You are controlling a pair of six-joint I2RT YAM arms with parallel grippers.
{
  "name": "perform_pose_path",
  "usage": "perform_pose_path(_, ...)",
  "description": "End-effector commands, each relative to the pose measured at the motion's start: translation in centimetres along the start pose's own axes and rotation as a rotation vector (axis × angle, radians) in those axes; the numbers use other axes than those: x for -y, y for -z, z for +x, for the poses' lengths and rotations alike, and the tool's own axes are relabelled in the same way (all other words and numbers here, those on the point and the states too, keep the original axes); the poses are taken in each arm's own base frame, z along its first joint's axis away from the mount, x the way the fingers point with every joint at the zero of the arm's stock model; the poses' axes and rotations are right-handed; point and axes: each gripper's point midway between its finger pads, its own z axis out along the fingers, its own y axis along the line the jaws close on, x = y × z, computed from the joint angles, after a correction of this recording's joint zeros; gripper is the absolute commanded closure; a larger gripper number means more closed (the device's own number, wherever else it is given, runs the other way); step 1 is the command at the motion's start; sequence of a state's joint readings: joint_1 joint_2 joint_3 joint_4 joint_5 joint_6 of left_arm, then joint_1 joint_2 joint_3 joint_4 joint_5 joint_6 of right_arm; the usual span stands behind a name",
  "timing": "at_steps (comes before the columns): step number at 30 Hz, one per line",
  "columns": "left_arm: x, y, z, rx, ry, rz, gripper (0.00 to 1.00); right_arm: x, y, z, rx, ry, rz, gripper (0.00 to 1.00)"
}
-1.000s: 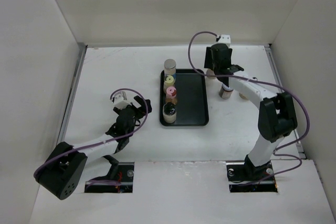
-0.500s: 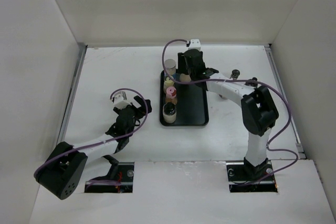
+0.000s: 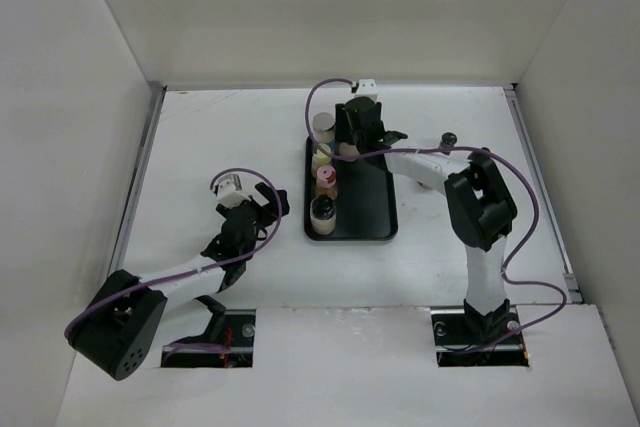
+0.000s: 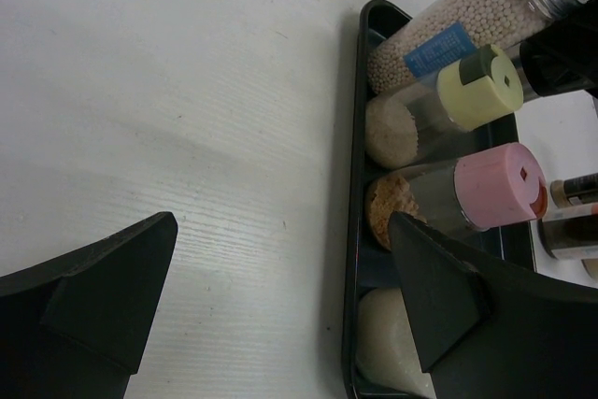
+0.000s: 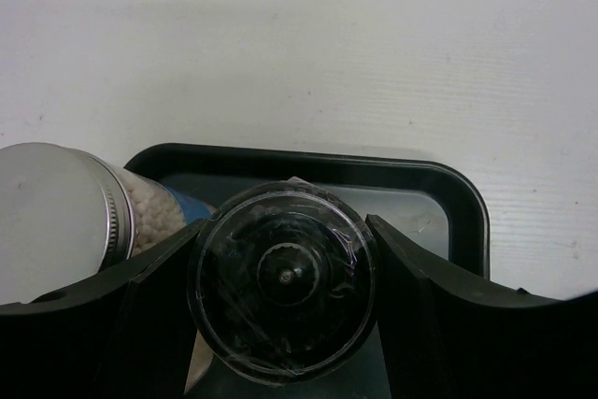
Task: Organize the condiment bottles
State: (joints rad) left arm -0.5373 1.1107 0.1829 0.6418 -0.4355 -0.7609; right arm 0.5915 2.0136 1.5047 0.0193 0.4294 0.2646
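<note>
A black tray point(image 3: 375, 197) holds a column of condiment bottles along its left side: a silver-capped jar of white beads point(image 3: 323, 127), a yellow-capped jar point(image 3: 321, 157), a pink-capped jar point(image 3: 326, 177) and a black-knob jar point(image 3: 322, 212). My right gripper point(image 3: 351, 147) is shut on another black-capped jar point(image 5: 282, 277), held over the tray's far end point(image 5: 318, 161) beside the silver-capped jar point(image 5: 56, 203). My left gripper point(image 3: 266, 202) is open and empty, just left of the tray point(image 4: 353, 184). The left wrist view shows the yellow cap point(image 4: 481, 86) and the pink cap point(image 4: 500, 189).
A black-capped bottle point(image 3: 449, 139) stands on the table right of the tray, partly hidden by my right arm. Two small bottles point(image 4: 570, 221) show past the tray in the left wrist view. White walls enclose the table on three sides.
My right arm swung left from the bottles on the table's right to the tray's far end, carrying the black-capped jar. My left arm has not moved.
</note>
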Motion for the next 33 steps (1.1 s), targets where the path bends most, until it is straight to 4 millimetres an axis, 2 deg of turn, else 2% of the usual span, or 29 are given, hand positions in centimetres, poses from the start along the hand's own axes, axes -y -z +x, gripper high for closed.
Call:
perform_pose_path(1, 1.2, -0.2, -0.8, 0.024, 0.030, 0.038, 0.00, -1.6, 0.2, -6.0, 0.173, -0.109, -0.032, 0.35)
perform_pose_path(5, 1.2, -0.2, -0.9, 0.030, 0.032, 0.040, 0.00, -1.5, 0.4, -5.4, 0.157, -0.127, -0.028, 0.20)
perform_pose_path(8, 1.2, -0.2, -0.8, 0.025, 0.031, 0.041, 0.00, -1.2, 1.5, -6.3, 0.174, -0.141, -0.027, 0.13)
perform_pose_path(13, 1.2, -0.2, -0.8, 0.023, 0.030, 0.041, 0.00, -0.1, 4.6, -8.0, 0.195, -0.162, -0.032, 0.08)
perform_pose_path(18, 1.4, 0.0, -1.0, 0.030, 0.034, 0.048, 0.00, 2.0, 7.6, -7.2, 0.174, -0.152, -0.017, 0.06)
perform_pose_path(22, 1.3, -0.1, -0.9, 0.025, 0.033, 0.047, 0.00, 5.9, 10.2, -5.6, 0.172, -0.167, 0.038, 0.07)
perform_pose_path(26, 1.3, 0.0, -0.9, 0.029, 0.032, 0.043, 0.00, 12.2, 12.0, -2.6, 0.154, -0.202, 0.179, 0.22)
perform_pose_path(28, 1.4, -0.1, -0.8, 0.024, 0.033, 0.047, 0.00, 15.3, 12.6, -1.1, 0.142, -0.219, 0.254, 0.25)
perform_pose_path(30, 1.5, -0.1, -0.9, 0.027, 0.034, 0.048, 0.00, 17.6, 12.9, 0.3, 0.127, -0.237, 0.313, 0.22)
perform_pose_path(33, 1.0, -0.2, -1.0, 0.033, 0.034, 0.032, 0.00, 19.5, 12.5, 1.9, 0.083, -0.248, 0.350, 0.09)
